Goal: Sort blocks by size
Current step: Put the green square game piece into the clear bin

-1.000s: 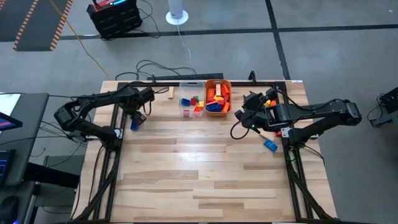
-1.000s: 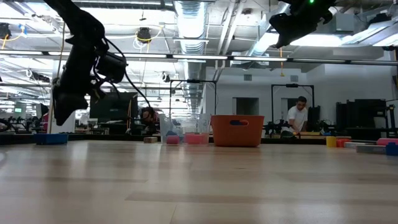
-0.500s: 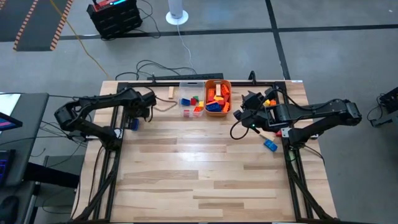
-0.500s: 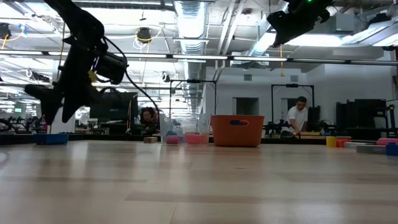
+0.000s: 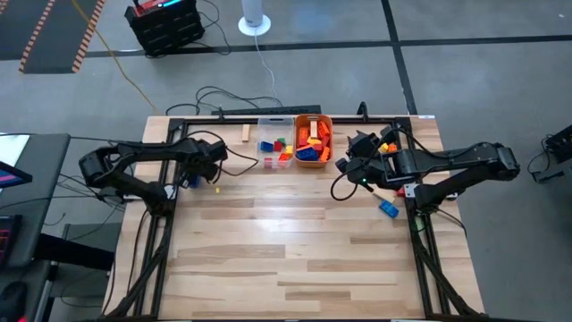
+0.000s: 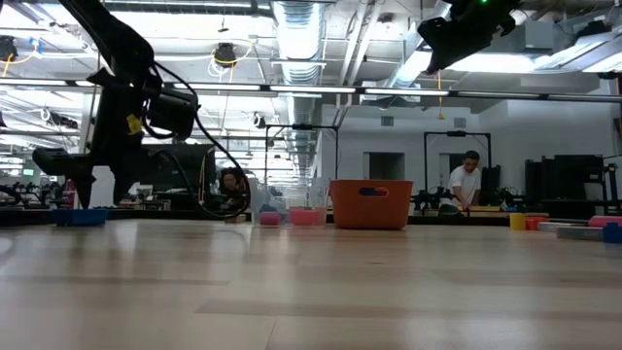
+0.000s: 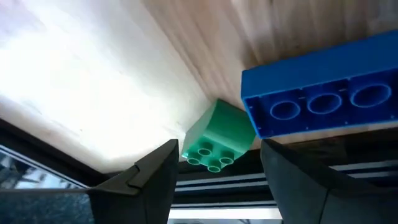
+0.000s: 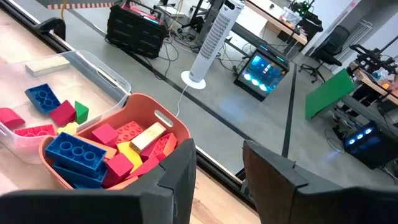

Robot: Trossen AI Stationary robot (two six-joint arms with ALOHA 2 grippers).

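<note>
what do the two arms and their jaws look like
Both arms are dark, jointed links with black cables looping off them. The left arm carries a small yellow mark near its wrist; the right arm shows a small green light by its wrist and a white tag. Each ends in a gripper, left and right, with two flat, matte black, angular jaws.

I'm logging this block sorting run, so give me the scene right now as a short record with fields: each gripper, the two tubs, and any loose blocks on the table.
left gripper: open, low over the table's left rear, beside a small green block and a long blue block
right gripper: raised, just right of the orange tub, nothing seen between its fingers
orange tub: holds larger blocks, blue, red, yellow, wood
clear tub: holds smaller blocks, blue, red, green
loose blocks: blue one on the table's right side; wooden bar at the rear edge
</note>
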